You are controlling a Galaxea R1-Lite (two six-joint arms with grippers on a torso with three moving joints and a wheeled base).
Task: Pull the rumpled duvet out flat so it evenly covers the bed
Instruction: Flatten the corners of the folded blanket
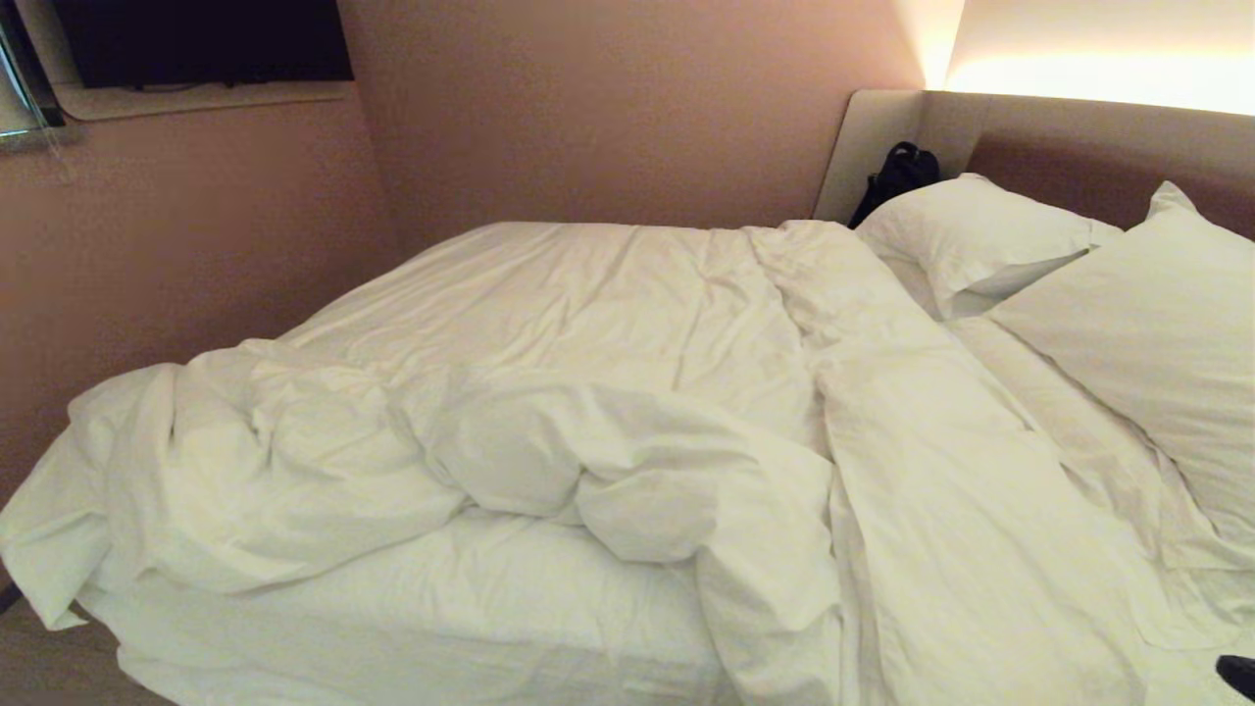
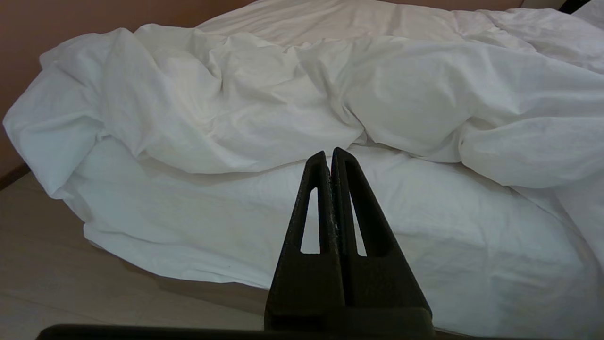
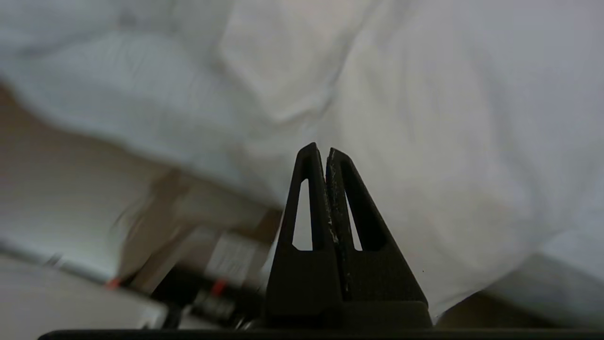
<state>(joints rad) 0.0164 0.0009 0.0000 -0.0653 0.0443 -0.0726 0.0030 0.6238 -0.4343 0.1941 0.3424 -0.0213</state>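
Note:
The bed (image 1: 441, 618) fills the head view, its headboard (image 1: 1059, 137) at the far right. The white duvet (image 1: 549, 392) lies rumpled on it, bunched in a thick roll along the near left side, with a long fold running up toward the pillows. Its near right part hangs over the bed's edge. In the left wrist view my left gripper (image 2: 329, 153) is shut and empty, level with the bare mattress side (image 2: 236, 222) below the bunched duvet (image 2: 283, 94). My right gripper (image 3: 321, 150) is shut and empty in front of hanging duvet cloth (image 3: 424, 118); its dark tip (image 1: 1237, 675) shows at the head view's near right corner.
Two plump white pillows (image 1: 971, 235) (image 1: 1147, 324) lean at the headboard, with a black bag (image 1: 897, 176) in the corner behind them. A pinkish wall (image 1: 196, 245) runs close along the bed's far and left sides. Beige floor (image 2: 71, 264) lies before the bed.

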